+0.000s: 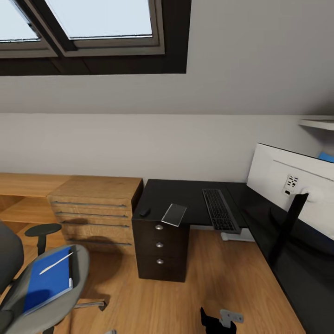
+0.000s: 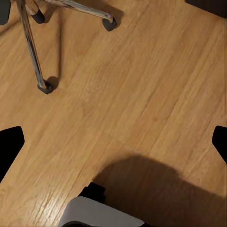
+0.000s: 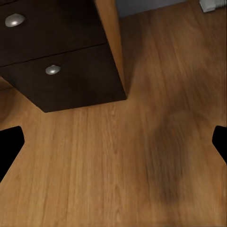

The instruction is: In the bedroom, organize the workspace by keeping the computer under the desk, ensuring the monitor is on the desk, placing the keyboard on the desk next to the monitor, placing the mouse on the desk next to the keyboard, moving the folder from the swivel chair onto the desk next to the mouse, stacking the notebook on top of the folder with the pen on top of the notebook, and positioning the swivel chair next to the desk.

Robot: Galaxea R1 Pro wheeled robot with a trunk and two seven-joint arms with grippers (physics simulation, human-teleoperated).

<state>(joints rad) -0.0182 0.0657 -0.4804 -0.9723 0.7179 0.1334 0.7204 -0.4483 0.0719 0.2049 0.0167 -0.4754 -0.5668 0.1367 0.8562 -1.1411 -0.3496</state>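
On the black desk [image 1: 195, 197] lie a dark keyboard [image 1: 220, 209], a small black mouse [image 1: 144, 212] near the left edge, and a thin grey notebook [image 1: 174, 215] overhanging the front edge. The white monitor [image 1: 297, 188] stands at the right, its back facing me. At lower left, the grey swivel chair [image 1: 79, 273] carries a blue folder [image 1: 48, 278] with a white pen [image 1: 55, 263] on it. My left gripper [image 2: 113, 144] hangs open over bare floor near the chair's castor legs [image 2: 33, 52]. My right gripper [image 3: 113, 142] is open above the floor beside the drawer unit [image 3: 61, 71].
A black three-drawer unit [image 1: 160, 246] stands under the desk's left end. A wooden dresser [image 1: 95, 208] and low shelf sit against the wall to its left. A white object [image 1: 236, 235] lies on the floor under the desk, partly hidden. Open wood floor [image 1: 218, 278] stretches in front.
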